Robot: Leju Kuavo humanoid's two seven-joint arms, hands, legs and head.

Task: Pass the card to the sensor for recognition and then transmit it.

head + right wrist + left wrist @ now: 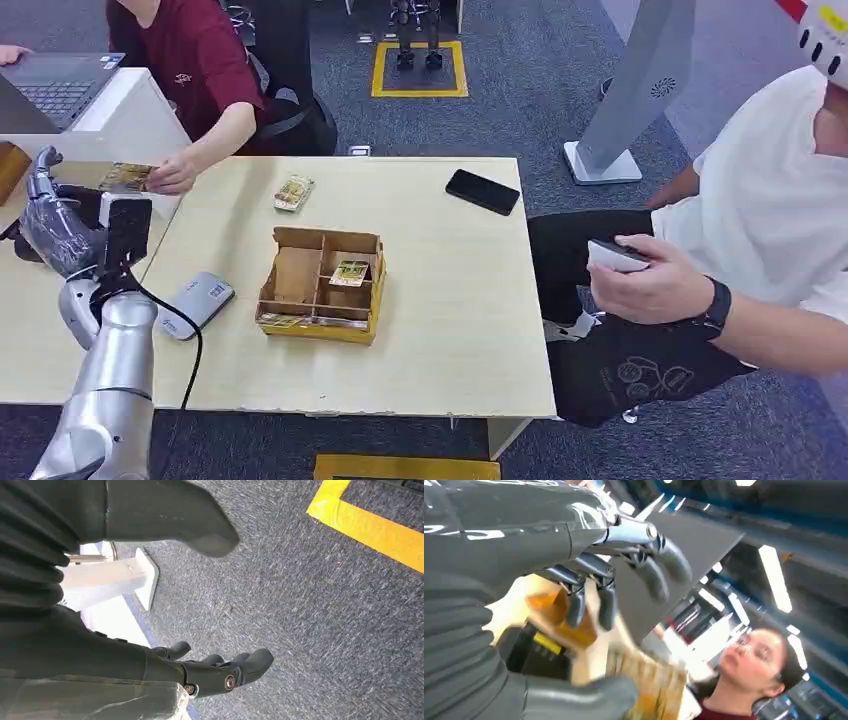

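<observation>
A person in a red top holds a yellow card (126, 178) at the far left of the table, their hand (175, 172) on its right end. My left hand (48, 213) is raised just left of that card with its fingers apart; I cannot see it touching the card. The left wrist view shows the left hand (624, 580) spread, with the blurred card (649, 682) beyond the thumb. The grey sensor (195, 303) lies flat on the table, nearer me than the hand. My right hand (210, 672) hangs over the carpet, empty, fingers loosely extended.
A cardboard box (300, 275) with compartments holds more cards (350, 273) at mid-table. Another card (293, 192) and a black phone (483, 191) lie behind it. A laptop (55, 92) sits at the far left. A second person (770, 230) sits on the right holding a small device (615, 256).
</observation>
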